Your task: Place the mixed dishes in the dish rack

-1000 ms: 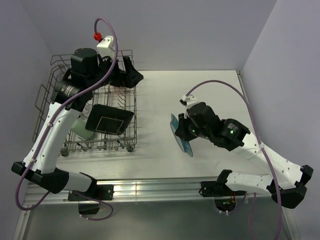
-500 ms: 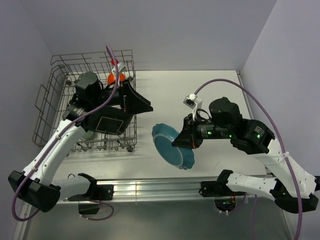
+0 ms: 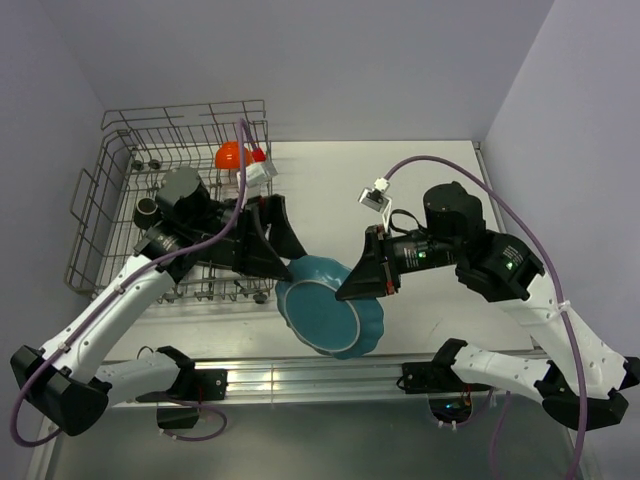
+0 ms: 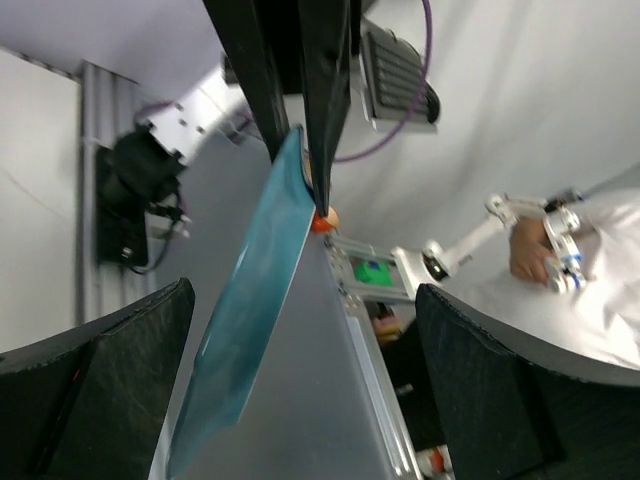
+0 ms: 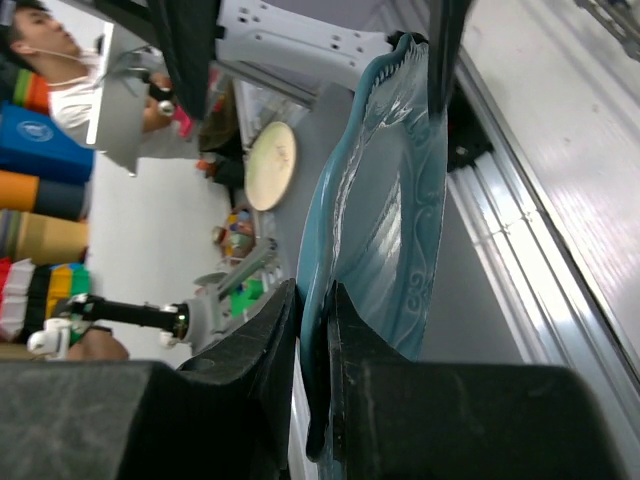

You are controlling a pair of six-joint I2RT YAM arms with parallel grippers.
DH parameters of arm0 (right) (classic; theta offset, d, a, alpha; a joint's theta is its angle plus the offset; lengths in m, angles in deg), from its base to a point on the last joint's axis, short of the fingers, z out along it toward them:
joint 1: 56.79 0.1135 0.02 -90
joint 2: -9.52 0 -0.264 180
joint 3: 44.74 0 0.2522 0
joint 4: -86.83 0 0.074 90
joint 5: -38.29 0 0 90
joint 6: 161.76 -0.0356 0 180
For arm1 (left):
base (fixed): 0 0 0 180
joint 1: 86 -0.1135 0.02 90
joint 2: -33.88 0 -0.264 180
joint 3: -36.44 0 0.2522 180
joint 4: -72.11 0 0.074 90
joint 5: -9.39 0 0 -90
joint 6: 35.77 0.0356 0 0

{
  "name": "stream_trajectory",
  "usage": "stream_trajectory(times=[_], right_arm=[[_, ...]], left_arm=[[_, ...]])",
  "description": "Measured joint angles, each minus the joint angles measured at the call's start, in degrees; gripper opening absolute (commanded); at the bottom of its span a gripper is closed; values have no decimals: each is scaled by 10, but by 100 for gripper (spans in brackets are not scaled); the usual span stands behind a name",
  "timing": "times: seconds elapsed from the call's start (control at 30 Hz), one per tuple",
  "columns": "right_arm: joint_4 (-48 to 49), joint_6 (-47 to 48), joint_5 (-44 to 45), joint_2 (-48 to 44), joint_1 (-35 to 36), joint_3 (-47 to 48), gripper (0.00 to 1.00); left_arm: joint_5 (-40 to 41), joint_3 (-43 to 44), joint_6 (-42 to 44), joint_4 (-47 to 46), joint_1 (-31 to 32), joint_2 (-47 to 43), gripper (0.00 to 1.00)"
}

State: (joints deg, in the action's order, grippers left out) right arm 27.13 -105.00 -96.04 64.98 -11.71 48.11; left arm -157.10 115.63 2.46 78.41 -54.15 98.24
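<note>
Arms (image 3: 130, 300) angle inward; right end effector (image 3: 348, 290) grips teal plate (image 3: 330, 320), left end effector (image 3: 293, 264) wide.

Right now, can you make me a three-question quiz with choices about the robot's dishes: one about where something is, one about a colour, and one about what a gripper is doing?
1. Where is the orange bowl? A. In the dish rack. B. On the table. C. In a gripper.
2. What colour is the plate held by the right gripper? A. Black. B. Teal. C. Orange.
3. How is the left gripper? A. Shut on a cup. B. Shut on the plate. C. Open.

Answers: 1 A, the bowl sits inside the rack's far right corner. 2 B, the scalloped plate is plainly teal. 3 C, its jaws stand wide apart on either side of the plate's edge.
</note>
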Motion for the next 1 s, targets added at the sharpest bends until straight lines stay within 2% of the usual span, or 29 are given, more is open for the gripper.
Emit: stream_trajectory(times=[0.17,0.37,0.57,0.67,0.7,0.77,0.8,0.83,0.87,1.0], right_arm=[[48,-30,-43,15,-8,0,0],[83,-57,-67,30,-12,0,0],[127,-98,-82,32,-23,-1,0],[155,-130,-92,31,-27,-9,0],[169,-143,-96,31,-27,-14,0],[186,-159,-97,31,-27,-19,0],[190,-166,-98,31,-27,-24,0],[194,-170,-101,31,-27,-27,0],[197,-175,-102,32,-28,-28,0],[208,-182,-101,33,-28,-28,0]], left_arm=[[-1,-21,7,19,48,-14,99],[7,-32,22,45,71,-35,96],[14,-33,22,55,94,-41,80],[20,-33,30,58,96,-45,68],[28,-33,32,67,96,-47,57],[42,-31,44,88,97,-45,42],[47,-29,50,98,97,-45,22],[52,-24,58,114,97,-45,9],[57,-19,69,133,97,-45,0],[85,15,123,216,100,-42,0]])
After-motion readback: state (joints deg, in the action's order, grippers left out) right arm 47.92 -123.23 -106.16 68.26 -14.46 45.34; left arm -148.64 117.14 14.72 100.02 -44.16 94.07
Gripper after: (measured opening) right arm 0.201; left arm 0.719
